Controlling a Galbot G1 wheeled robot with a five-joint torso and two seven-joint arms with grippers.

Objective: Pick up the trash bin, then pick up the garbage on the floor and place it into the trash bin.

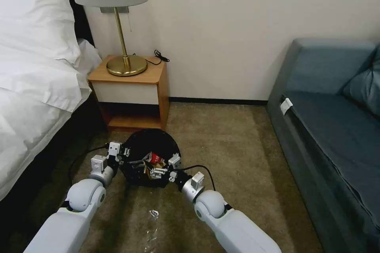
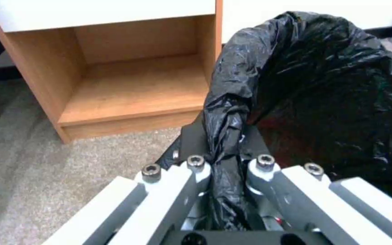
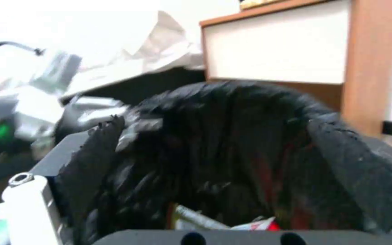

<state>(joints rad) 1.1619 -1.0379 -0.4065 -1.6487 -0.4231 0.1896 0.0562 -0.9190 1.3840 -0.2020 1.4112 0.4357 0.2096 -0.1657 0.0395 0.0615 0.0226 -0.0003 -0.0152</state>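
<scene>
Both grippers meet the trash bin [image 1: 150,146] on the carpet by the nightstand [image 1: 130,87] in the head view: left gripper [image 1: 123,154] at its rim, right gripper [image 1: 166,168] above the opening. Left wrist view shows the left gripper [image 2: 228,166] clamped on the black liner's rim. Right wrist view shows the right gripper [image 3: 232,160] spread apart over garbage [image 3: 232,221] inside.

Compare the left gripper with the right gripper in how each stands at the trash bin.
The left gripper is shut on the trash bin, pinching the black liner at its rim; the right gripper is open, its fingers spread over the mouth, holding nothing. The left gripper sits at the bin's left side, the right gripper at its right side above the litter inside. Both are at the rim.
</scene>
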